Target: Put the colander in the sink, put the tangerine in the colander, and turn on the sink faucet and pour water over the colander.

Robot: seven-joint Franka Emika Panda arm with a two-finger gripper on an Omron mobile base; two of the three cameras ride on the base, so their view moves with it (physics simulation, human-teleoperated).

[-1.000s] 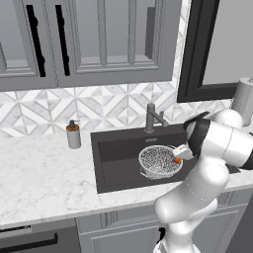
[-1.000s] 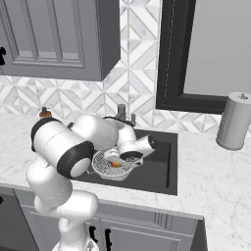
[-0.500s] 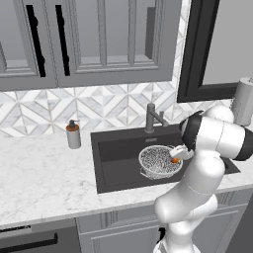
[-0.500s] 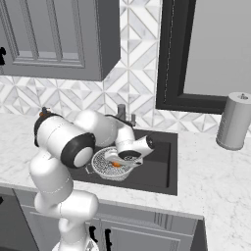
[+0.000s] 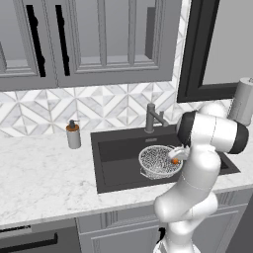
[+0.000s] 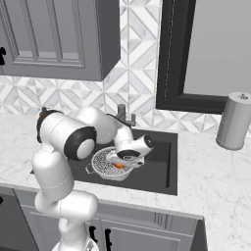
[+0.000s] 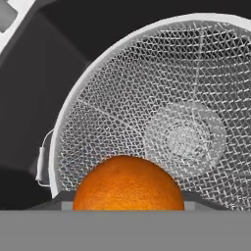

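The silver mesh colander sits upright in the dark sink. My gripper hangs low over the colander's right rim, shut on the tangerine. In the hand view the orange fruit covers the fingertips, and the mesh bowl with its base ring lies just beyond it. The grey sink faucet stands at the back edge of the basin; no water runs from it.
A grey soap pump bottle stands on the marble counter left of the sink. A paper towel roll stands on the counter at the right. Wall cabinets hang above, and a dark window frame is behind the sink.
The hand has sunk a little with the tangerine, closer to the colander's rim. The arm's upper links have shifted slightly above the sink's right side. The colander has stayed put.
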